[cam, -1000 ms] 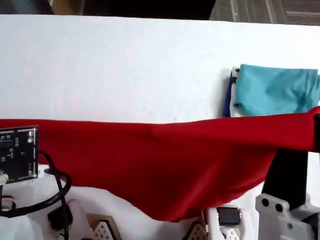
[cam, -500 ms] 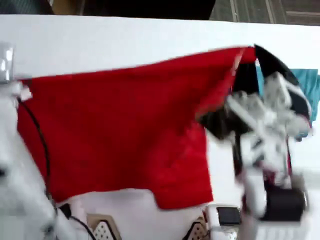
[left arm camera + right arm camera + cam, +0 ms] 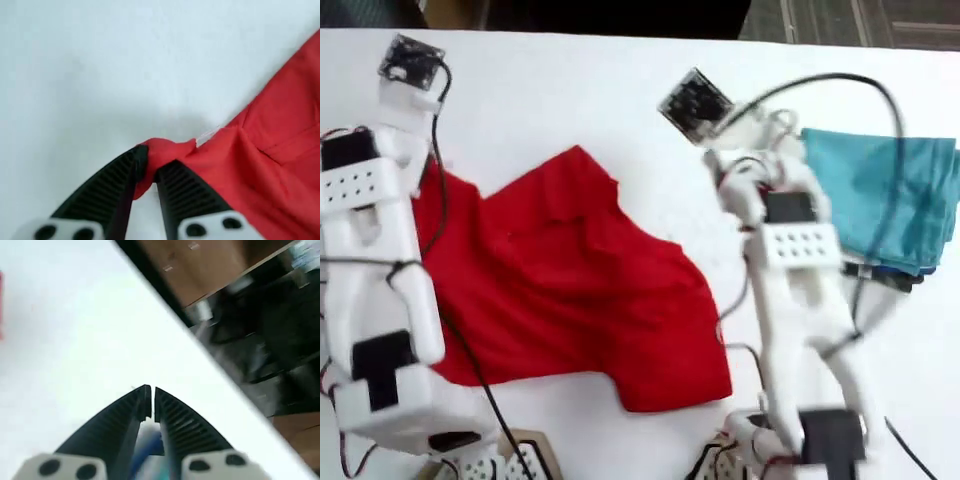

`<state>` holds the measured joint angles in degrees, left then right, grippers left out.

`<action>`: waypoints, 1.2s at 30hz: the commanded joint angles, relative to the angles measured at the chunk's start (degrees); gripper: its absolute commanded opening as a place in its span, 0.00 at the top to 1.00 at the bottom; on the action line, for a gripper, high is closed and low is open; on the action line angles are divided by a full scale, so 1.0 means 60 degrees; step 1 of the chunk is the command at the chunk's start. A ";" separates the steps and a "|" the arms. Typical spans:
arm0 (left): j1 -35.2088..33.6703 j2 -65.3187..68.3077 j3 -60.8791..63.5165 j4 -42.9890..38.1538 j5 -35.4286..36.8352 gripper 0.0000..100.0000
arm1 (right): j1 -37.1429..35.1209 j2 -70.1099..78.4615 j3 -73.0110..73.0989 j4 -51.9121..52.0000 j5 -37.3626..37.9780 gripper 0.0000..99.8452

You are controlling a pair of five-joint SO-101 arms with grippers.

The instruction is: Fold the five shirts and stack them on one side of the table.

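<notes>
From above, the red shirt (image 3: 570,290) lies rumpled on the table (image 3: 570,80), well apart from the folded teal shirt (image 3: 875,195), with an arm between them. At the left wrist, the left gripper (image 3: 150,162) is clenched on a bunched edge of the red shirt (image 3: 260,165). At the right wrist, the right gripper (image 3: 152,396) has its jaws pressed together, apparently empty. The cloth looks light and limp, so it is probably best pinched at hems or corners.

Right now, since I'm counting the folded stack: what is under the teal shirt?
A dark blue fabric edge peeks out beneath the teal shirt along its near side. How many garments lie below is hidden by the teal shirt itself.
</notes>
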<state>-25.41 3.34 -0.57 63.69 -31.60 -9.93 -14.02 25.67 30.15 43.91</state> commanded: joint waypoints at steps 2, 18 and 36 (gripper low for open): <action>-0.0132 0.0615 -0.0945 -0.0190 -0.0073 0.97 | -0.0945 0.2161 -0.1612 0.0403 -0.4176 0.98; -0.0440 0.1421 -0.1033 0.0073 -0.0088 0.97 | -0.4125 1.0015 -1.1868 0.7128 -0.5407 0.87; -0.0440 0.1480 -0.0989 0.0088 -0.0088 0.97 | -0.4886 1.2505 -1.6615 1.0381 -0.7311 0.87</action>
<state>-27.69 12.40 -3.82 63.87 -31.60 -37.89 61.58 -70.95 91.60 0.40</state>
